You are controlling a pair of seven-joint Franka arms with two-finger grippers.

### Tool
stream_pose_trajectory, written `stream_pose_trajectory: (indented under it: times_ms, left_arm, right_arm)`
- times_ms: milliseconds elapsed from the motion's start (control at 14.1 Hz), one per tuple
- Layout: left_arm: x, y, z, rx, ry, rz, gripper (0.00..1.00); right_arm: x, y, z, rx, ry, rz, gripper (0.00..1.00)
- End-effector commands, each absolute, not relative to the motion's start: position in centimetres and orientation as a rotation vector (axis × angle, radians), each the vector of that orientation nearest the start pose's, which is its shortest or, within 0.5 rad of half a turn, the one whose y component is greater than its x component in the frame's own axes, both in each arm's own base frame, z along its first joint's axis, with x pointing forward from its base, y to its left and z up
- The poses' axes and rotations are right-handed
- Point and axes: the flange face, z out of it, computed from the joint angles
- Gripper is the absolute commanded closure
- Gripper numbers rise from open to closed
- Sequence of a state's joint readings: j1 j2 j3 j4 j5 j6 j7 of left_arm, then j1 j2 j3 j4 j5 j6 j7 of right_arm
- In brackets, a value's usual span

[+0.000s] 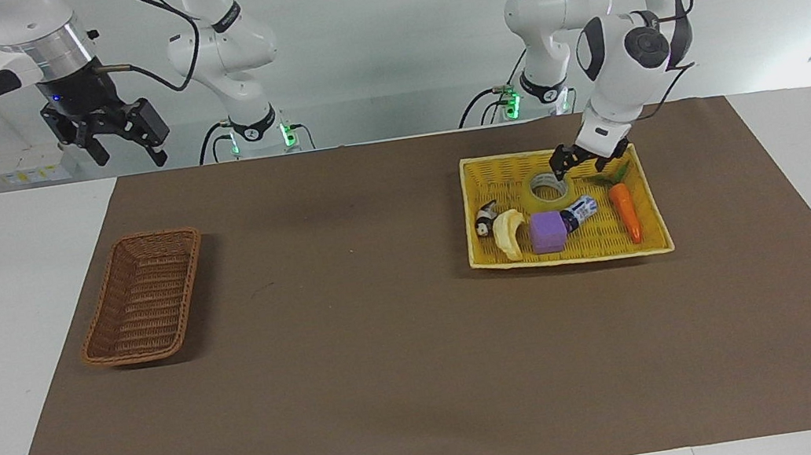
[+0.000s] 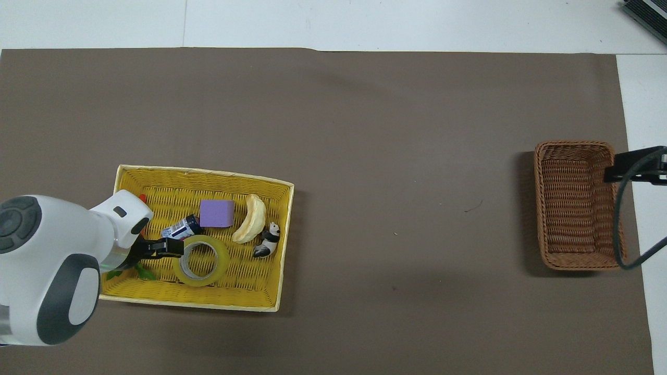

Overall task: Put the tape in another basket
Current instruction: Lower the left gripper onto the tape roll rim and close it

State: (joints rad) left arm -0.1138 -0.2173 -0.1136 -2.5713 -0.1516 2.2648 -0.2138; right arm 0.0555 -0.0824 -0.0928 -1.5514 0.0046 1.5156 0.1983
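The tape [image 1: 549, 190], a yellow translucent roll with a pale core, lies flat in the yellow basket [image 1: 546, 154], at the side nearer to the robots; it also shows in the overhead view [image 2: 202, 260]. My left gripper [image 1: 578, 165] is open and low over the yellow basket, at the tape's edge toward the left arm's end [image 2: 174, 248]; I cannot tell if it touches. The brown wicker basket [image 1: 144, 296] stands empty at the right arm's end [image 2: 575, 204]. My right gripper [image 1: 120, 144] is open and waits raised by that end [image 2: 633, 166].
The yellow basket [image 2: 203, 174] also holds a carrot [image 1: 626, 212], a purple block [image 1: 549, 231], a small can [image 1: 582, 211], a pale banana [image 1: 508, 233] and a panda figure [image 1: 485, 218]. A brown mat [image 1: 390, 341] covers the table.
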Motion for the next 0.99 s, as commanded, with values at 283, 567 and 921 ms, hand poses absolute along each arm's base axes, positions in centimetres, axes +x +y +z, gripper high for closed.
stream_pose_trajectory:
  times_ms: [283, 567, 921]
  left_arm:
    - [39.6, -11.2, 29.8, -3.232, -0.302, 0.158, 1.0]
    - [40.2, -11.5, 30.7, -3.243, -0.321, 0.155, 1.0]
    - [43.0, -12.4, 35.8, -3.259, -0.326, 0.234, 1.0]
  right_arm:
    - [52.0, -2.2, 67.5, -3.079, 0.384, -0.083, 0.0]
    - [52.0, -2.2, 67.5, -3.079, 0.384, -0.083, 0.0]
    - [52.0, -2.2, 67.5, -3.079, 0.384, -0.083, 0.0]
